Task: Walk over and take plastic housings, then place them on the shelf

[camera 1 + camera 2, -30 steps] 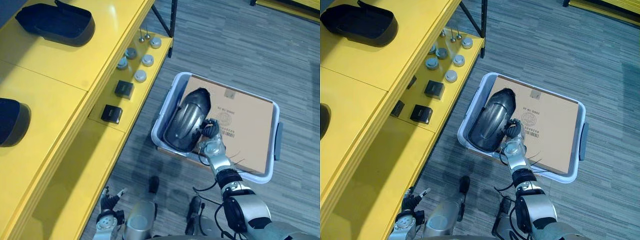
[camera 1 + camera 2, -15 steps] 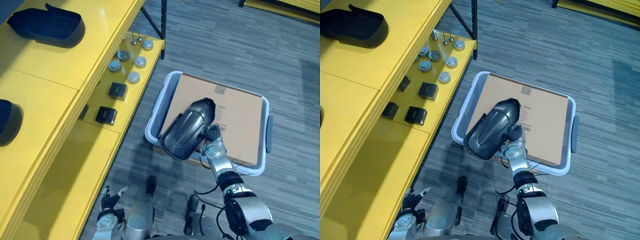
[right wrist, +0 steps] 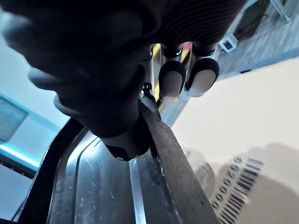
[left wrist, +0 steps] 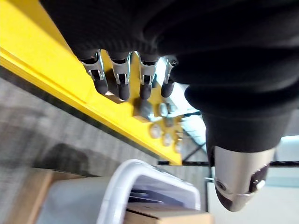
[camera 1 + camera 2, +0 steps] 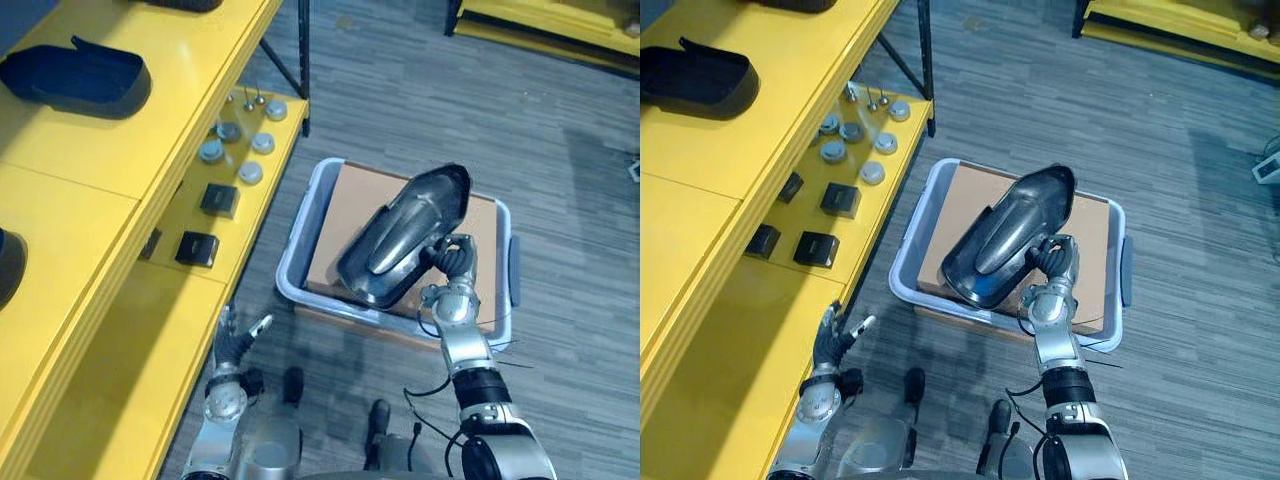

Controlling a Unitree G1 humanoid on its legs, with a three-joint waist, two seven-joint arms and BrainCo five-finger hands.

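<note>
A dark grey plastic housing [image 5: 405,240] hangs tilted above the pale bin [image 5: 300,240], hollow side up. My right hand [image 5: 452,262] is shut on its rim, thumb inside and fingers [image 3: 187,74] outside. The bin holds a brown cardboard box [image 5: 340,225]. Another dark housing [image 5: 75,75] lies on the yellow shelf [image 5: 90,190] top at the far left. My left hand [image 5: 235,340] hangs low beside the shelf with straight fingers [image 4: 124,84] and holds nothing.
On the lower yellow shelf level lie four black boxes [image 5: 197,248] and several round grey caps [image 5: 240,145]. A black shelf post [image 5: 302,60] stands beyond the caps. Grey striped floor [image 5: 580,180] spreads to the right of the bin.
My right hand has lifted the housing out of the bin and swung it up and to the right. The camera has shifted. My left hand has come up a little.
</note>
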